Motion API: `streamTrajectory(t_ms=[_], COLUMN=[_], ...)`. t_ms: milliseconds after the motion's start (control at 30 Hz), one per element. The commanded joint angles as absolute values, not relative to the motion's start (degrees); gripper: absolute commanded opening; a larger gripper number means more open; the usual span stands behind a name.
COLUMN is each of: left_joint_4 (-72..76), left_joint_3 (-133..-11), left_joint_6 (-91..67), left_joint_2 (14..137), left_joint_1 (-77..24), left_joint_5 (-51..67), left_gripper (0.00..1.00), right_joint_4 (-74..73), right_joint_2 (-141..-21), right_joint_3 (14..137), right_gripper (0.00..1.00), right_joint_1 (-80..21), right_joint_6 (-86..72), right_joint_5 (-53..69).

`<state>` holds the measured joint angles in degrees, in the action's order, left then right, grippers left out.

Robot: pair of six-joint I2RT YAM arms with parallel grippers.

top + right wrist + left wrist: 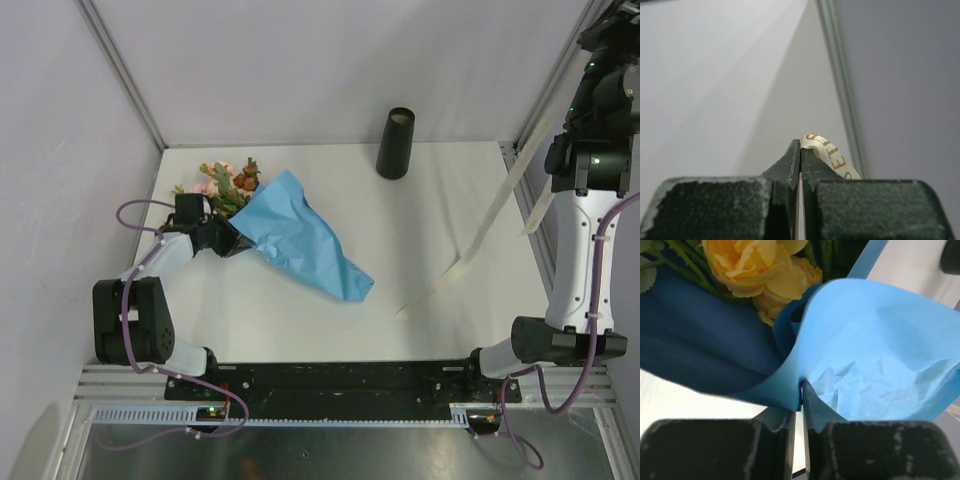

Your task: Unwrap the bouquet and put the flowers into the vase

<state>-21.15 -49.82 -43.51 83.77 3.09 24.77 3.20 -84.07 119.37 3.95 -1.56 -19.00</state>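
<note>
Our top view sits above and behind the arm bases (195, 360), looking steeply down over the whole worktop (440, 220) to the far wall (340, 60). Our left wrist view rides just behind the left tool (801, 386) and faces along its fingers, so near the bouquet (875, 355) that blue paper and a yellow rose (760, 265) fill the frame. Our right wrist view looks past the right tool (800, 146) toward a corner post (840, 75), the cream ribbon (832, 154) close up. Bouquet and ribbon show in the top view too.

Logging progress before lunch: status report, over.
Left end effector shut on blue paper. Right end effector shut on ribbon, raised, tail on table. Flowers wrapped. Vase upright, unobstructed.
</note>
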Motion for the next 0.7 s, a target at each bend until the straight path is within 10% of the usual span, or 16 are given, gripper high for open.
streamTrajectory(t_ms=[0, 367, 667], left_joint_4=[-21.7, -23.9, -25.5], left_joint_3=[-52.6, -50.1, -47.3], left_joint_6=[-41.8, -37.2, -33.3], left_joint_2=[80.2, 70.4, 63.0], left_joint_1=[3.7, 3.4, 3.2], left_joint_5=[25.1, 23.3, 23.4], left_gripper=[0.19, 0.64, 0.77], right_joint_4=[-1.8, -11.6, -18.5], right_joint_2=[-86.3, -76.8, -75.7], right_joint_3=[115.0, 75.0, 53.9], right_gripper=[0.0, 0.0, 0.16], right_joint_1=[3.9, 2.9, 4.5], right_joint_6=[-7.6, -27.2, -42.1], right_joint_5=[-13.0, -11.0, -5.6])
